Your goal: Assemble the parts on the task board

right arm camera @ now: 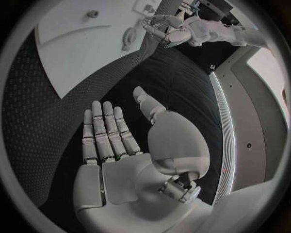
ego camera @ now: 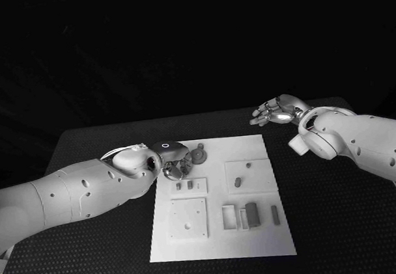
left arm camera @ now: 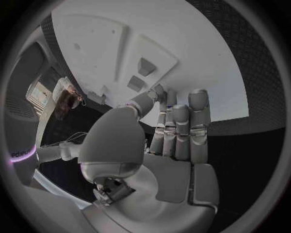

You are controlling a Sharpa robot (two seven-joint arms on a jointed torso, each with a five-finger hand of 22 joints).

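The black counter (ego camera: 96, 258) has a fine dotted texture, and the room behind it is dark. The white task board (ego camera: 255, 236) lies in its middle, with small grey parts (ego camera: 252, 213) on it. The left hand (ego camera: 174, 160) hovers over the board's far edge, fingers curled nearly closed, most likely holding something. The right hand (ego camera: 278, 109) is beyond the board's far right corner, fingers spread and empty.

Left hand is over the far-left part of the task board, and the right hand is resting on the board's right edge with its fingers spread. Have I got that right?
Not quite. The right hand is not on the task board; the head view shows it off the board, beyond its far right corner, over the black table. Its fingers are spread and hold nothing. The left hand is over the board's far-left part, as you said.
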